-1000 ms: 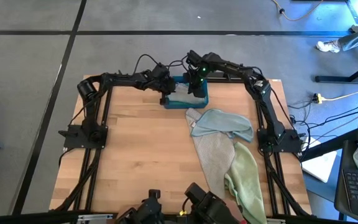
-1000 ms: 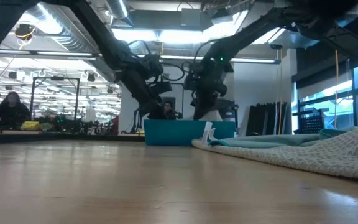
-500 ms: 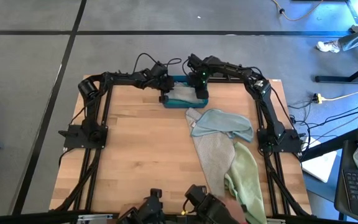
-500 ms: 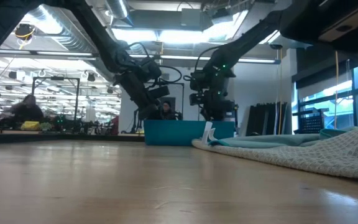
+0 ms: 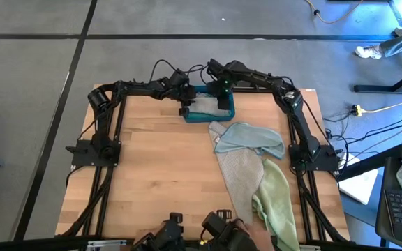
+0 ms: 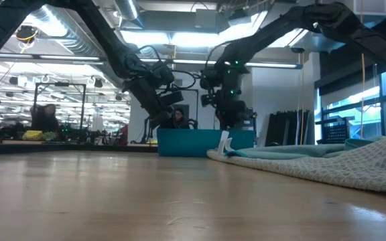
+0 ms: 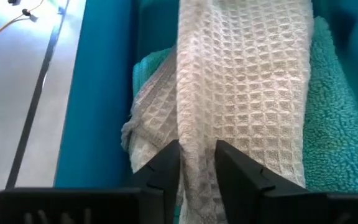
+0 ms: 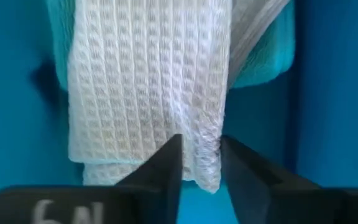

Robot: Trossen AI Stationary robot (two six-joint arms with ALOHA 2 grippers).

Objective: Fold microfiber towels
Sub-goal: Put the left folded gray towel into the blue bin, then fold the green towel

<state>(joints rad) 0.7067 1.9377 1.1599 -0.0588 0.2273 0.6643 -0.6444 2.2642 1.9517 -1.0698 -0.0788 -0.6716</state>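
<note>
A folded pale grey-beige waffle towel [image 5: 202,105] lies in the teal-blue bin [image 5: 208,119] at the table's far edge, on top of a teal towel [image 7: 334,124]. My left gripper [image 7: 197,165] hangs over the bin's left end, slanting down. My right gripper [image 8: 201,162] points down over its right end. Both are open by a narrow gap, and each has an end edge of the pale towel between its fingers. A pale blue towel [image 5: 250,138], a grey-beige one [image 5: 239,174] and a pale green one [image 5: 274,199] lie crumpled and overlapping on the table's right half. My left gripper straddles the pale towel's end edge [image 7: 197,134] with its fingers parted. I cannot tell whether they touch it. My right gripper straddles the other end edge, near a corner [image 8: 205,146], from above. I cannot tell whether it touches it. The towel rests flat in the bin.
Bare wood covers the table's left and middle [image 5: 152,174]. The bin's walls [image 6: 200,142] stand close beside both grippers. A hand [image 5: 243,224] shows at the near edge. People sit in the room behind the table [image 6: 45,117].
My right gripper has turned at the wrist while staying over the bin's right end. The pale towel, seen a second ago just above the bin's rim under that gripper, now lies down inside the bin.
</note>
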